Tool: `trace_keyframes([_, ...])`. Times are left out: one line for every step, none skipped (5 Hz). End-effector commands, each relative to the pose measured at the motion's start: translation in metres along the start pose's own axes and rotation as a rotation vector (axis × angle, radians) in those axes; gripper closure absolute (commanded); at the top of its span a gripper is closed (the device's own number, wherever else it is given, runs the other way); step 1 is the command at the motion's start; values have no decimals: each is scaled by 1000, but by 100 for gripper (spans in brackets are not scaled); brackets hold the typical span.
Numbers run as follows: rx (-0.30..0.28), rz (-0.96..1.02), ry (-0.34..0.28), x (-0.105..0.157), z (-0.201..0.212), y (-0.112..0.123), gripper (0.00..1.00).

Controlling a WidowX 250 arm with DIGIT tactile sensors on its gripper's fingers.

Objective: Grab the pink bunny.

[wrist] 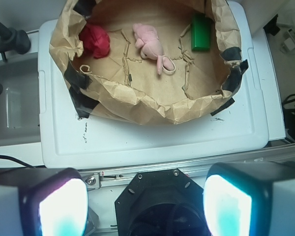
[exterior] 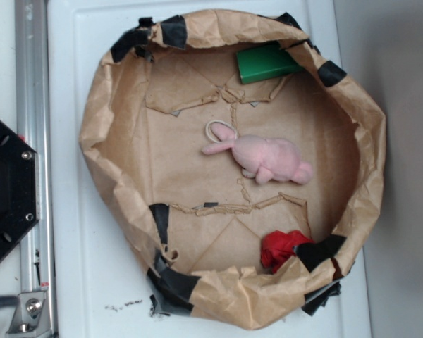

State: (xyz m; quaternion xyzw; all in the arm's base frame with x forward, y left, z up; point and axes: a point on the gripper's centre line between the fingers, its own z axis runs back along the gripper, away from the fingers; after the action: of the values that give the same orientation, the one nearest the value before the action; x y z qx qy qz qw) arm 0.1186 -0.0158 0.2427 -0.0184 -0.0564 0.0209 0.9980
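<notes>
The pink bunny [exterior: 268,158] lies on its side in the middle of a brown paper bag nest [exterior: 113,169], ears toward the left. In the wrist view the bunny [wrist: 148,42] lies near the top centre. My gripper [wrist: 145,206] is open and empty, its two pads [wrist: 64,209] wide apart at the bottom of the wrist view, high above the arm's black base [wrist: 160,201] and well back from the bunny. The gripper is out of the exterior view.
A green rectangular block [exterior: 266,63] rests against the bag's far wall, and it shows in the wrist view [wrist: 200,32]. A red wrinkly lump [exterior: 282,248] sits at the bag's rim. The bag stands on a white lid [exterior: 70,282]. A metal rail [exterior: 32,84] runs beside it.
</notes>
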Motion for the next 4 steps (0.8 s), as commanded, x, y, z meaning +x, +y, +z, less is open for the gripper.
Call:
trace_keyframes([0, 0, 0, 0, 0, 0, 0])
trace_keyframes([17, -73, -116, 47, -37, 12, 0])
trace_keyframes([-20, -115, -170, 97, -62, 22, 0])
trace_keyframes([-23, -209, -103, 142, -104, 22, 0])
